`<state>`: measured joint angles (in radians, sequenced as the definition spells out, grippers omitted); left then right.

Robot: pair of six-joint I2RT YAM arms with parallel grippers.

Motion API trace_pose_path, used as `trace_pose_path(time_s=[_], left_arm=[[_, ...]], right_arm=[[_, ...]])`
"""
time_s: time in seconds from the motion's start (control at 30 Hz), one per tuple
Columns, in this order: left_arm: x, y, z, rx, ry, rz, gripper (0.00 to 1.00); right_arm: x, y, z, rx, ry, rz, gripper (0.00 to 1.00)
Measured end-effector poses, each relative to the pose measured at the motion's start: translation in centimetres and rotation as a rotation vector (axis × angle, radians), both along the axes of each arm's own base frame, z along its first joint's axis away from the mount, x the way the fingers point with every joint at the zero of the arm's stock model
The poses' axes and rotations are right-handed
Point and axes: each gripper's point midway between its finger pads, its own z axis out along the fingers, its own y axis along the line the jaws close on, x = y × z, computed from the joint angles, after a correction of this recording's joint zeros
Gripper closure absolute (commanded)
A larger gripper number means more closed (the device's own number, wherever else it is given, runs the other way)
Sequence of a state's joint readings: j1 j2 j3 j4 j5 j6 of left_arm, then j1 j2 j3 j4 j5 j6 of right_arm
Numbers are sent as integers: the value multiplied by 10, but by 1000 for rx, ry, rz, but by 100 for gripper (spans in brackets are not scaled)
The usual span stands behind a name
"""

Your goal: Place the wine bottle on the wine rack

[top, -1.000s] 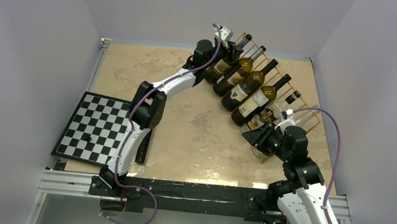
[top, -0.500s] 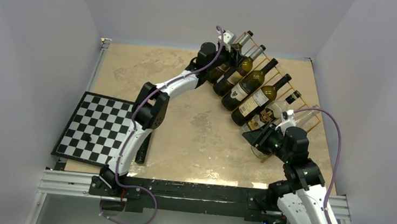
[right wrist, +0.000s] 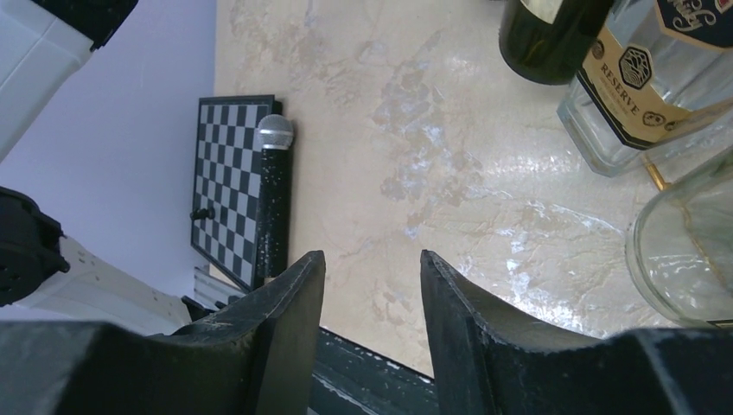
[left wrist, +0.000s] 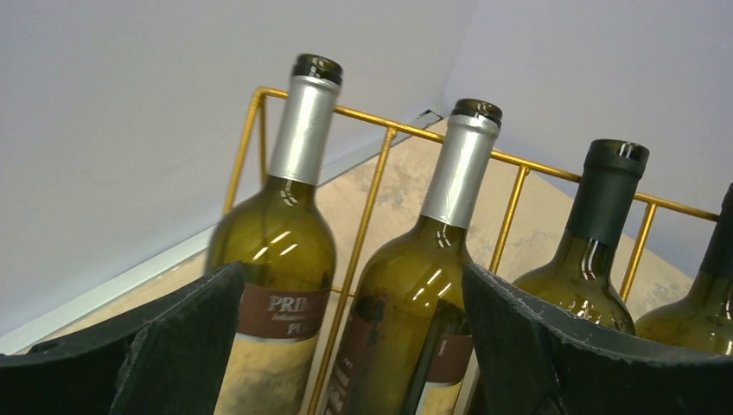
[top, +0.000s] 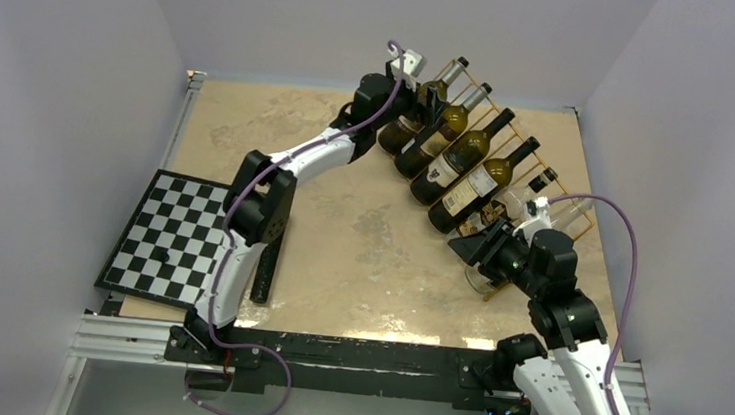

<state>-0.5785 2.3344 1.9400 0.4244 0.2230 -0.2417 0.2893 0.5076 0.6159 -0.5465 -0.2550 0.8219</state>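
Left hand: your left hand (left wrist: 352, 272) is hanging with its fingers spread wide and gripping nothing, at the far left end of the wine rack (left wrist: 380, 173).
Wine bottle: the wine bottle (left wrist: 272, 251) is lying in the far left slot with its silver neck pointing up the gold bars, just ahead of those fingers. I am judging it as placed.
Risk, left: if you are backing out at an angle, a finger could be catching this bottle or its silver-necked neighbour (left wrist: 415, 277) and dragging it down the slope. The light wire frame could be shifting with it.
Right hand: your right hand (right wrist: 372, 259) is showing only a narrow gap and holding nothing, hovering over the counter (right wrist: 363, 104) by the rack's near right end.
Risk, right: the labelled clear bottle (right wrist: 640, 95) and the plain clear bottle (right wrist: 691, 251) are sitting just beside it. A swing to the right could be knocking the plain one out of its end slot.
Bottles: you are looking at six on the rack, four dark green and two clear.
Rack: one.
Chessboard: one chessboard (right wrist: 229, 173) at the near left, carrying one small dark piece (right wrist: 200, 212).
Microphone: one black microphone (right wrist: 275, 207), lying just beside the board's right edge.
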Motion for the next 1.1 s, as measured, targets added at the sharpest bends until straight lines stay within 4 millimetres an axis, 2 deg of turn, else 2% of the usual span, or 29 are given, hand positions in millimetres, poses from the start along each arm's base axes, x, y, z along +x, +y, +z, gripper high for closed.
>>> trace_pose_path(time_s=[0.17, 0.2, 0.23, 0.27, 0.4, 0.5, 0.6, 0.7, 0.8, 1.03, 1.1], left_arm=[[-14, 34, 41, 25, -24, 63, 1], [-20, 41, 52, 32, -29, 74, 1], [-28, 50, 64, 37, -28, 86, 1], [-38, 60, 75, 43, -23, 101, 1], [-89, 105, 120, 33, -9, 169, 1], [-131, 141, 137, -3, 24, 231, 1], [-169, 178, 137, -18, 105, 306, 1], [-200, 210, 135, -11, 192, 383, 1], [-236, 243, 125, 27, 292, 458, 1], [-311, 284, 95, 164, 456, 450, 1], [-326, 291, 94, 187, 477, 442, 1]], right_arm=[[4, 1, 20, -5, -20, 6, 31], [5, 1, 26, -11, -25, 8, 25], [5, 0, 30, -17, -30, 9, 7], [5, -1, 36, -27, -36, 12, 2], [5, -9, 69, -91, -95, 11, 1], [4, -21, 95, -162, -148, -18, 1], [0, -46, 114, -261, -193, -96, 1], [-8, -72, 124, -352, -211, -187, 1], [-22, -101, 132, -439, -216, -291, 1], [-56, -143, 148, -537, -232, -428, 1], [-66, -151, 153, -550, -241, -455, 1]])
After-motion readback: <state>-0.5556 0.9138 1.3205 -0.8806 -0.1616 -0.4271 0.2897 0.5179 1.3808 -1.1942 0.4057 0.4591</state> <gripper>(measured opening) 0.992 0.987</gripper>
